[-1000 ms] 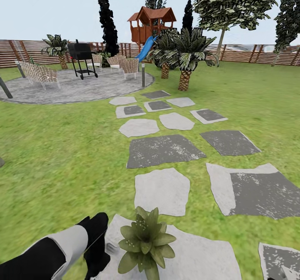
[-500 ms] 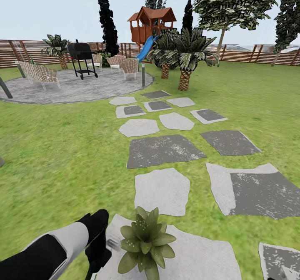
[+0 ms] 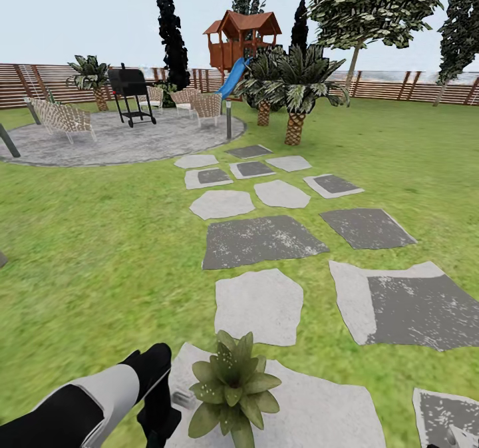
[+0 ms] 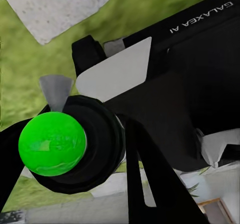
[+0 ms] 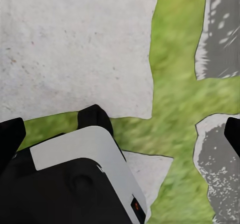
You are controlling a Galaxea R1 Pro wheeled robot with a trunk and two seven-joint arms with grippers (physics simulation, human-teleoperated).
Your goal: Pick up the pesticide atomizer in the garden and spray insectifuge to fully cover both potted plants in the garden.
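Observation:
One potted plant (image 3: 233, 385), a low rosette of pointed olive leaves, stands on a pale stepping stone (image 3: 319, 415) at the near edge of the lawn. My left gripper (image 3: 161, 413) hangs just left of it, shut on the pesticide atomizer (image 3: 179, 397), whose pale trigger head pokes toward the leaves. In the left wrist view the atomizer (image 4: 52, 143) shows end-on as a green round shape between my dark fingers (image 4: 145, 174). My right gripper (image 5: 121, 131) is open above grass and stones, with nothing between its fingertips. The other potted plant is out of view.
Grey stepping stones (image 3: 259, 238) lead across the lawn to a round paved patio (image 3: 120, 138) with a black grill (image 3: 131, 92), wicker chairs and a bench. Palms (image 3: 296, 85), a wooden playhouse with a blue slide (image 3: 241, 38) and a slatted fence (image 3: 399, 87) stand behind.
My left wrist has shifted slightly beside the plant; the atomizer's pale head rose a little, then dropped back. The camera and the plant have stayed put.

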